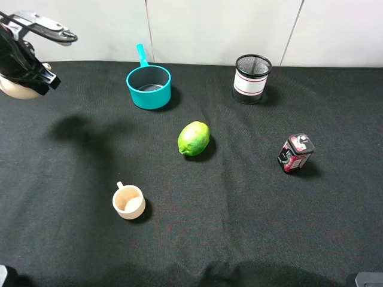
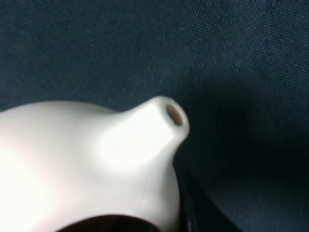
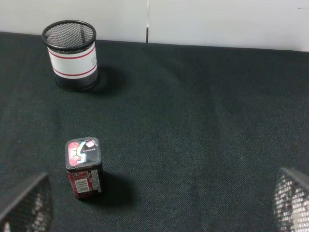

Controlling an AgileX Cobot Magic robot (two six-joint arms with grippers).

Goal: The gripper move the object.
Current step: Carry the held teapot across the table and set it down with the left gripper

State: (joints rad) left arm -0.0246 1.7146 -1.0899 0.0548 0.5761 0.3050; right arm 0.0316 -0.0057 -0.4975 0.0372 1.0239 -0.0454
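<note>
The teapot (image 1: 13, 89) is found directly under the left gripper (image 1: 24, 69), at the far left edge of the black cloth (image 1: 239, 227). In the exterior high view most of it is covered by the black arm end, so that only a pale curved part of its body is seen below the gripper. In the left wrist view the teapot (image 2: 87, 159) fills the lower part of the picture, very close to the camera, and a dark gripper part (image 2: 190, 212) is seen just beside its wall. The jaws are closed on the teapot. Whether the teapot rests on the cloth or is held above it cannot be told.

The teapot is seen as squat, round and smooth, cream-white and glossy. A short spout (image 2: 170, 118) with a small round hole points away from the gripper, and a dark opening is glimpsed at its top.

The right gripper (image 3: 159, 193) is held with its fingers wide apart, nothing between them.
</note>
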